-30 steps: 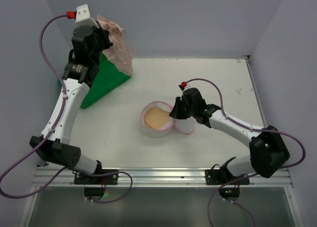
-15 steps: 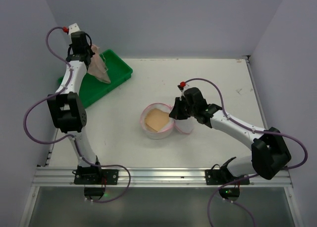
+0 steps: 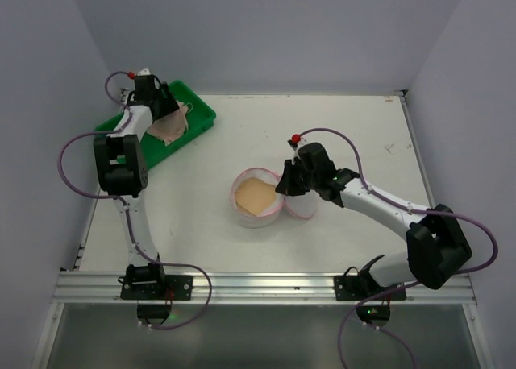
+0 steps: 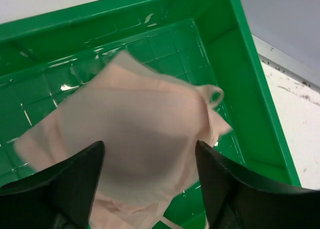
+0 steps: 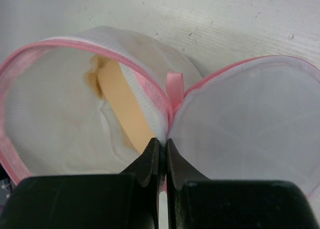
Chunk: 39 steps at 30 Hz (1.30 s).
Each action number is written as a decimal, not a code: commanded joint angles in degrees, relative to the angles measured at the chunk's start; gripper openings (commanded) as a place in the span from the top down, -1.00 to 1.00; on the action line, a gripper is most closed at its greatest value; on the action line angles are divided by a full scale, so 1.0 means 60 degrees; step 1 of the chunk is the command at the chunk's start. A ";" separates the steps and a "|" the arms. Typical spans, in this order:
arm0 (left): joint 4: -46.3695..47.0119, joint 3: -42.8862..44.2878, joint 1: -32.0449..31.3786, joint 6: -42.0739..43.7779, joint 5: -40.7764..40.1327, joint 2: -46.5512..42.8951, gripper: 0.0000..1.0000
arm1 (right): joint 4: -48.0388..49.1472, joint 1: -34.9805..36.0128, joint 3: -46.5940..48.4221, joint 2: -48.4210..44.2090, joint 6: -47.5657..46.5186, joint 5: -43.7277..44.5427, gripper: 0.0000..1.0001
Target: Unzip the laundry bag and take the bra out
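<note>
My left arm (image 3: 119, 166) rises from its base, folds at the elbow and reaches to the far left corner. Its pincer (image 4: 147, 151) points down, fingers spread wide, gripping nothing. My right arm (image 3: 387, 208) stretches low toward the middle, its pincer (image 5: 161, 148) clamped tight on the laundry bag (image 5: 240, 119) at its rim.

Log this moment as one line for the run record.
left claw open above bra in green tray | right claw shut on unzipped laundry bag
</note>
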 commanded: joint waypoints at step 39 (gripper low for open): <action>-0.0509 -0.7084 -0.8596 -0.3488 -0.1111 -0.5856 -0.28 | 0.0614 0.0034 -0.0133 -0.0107 -0.0572 0.0488 1.00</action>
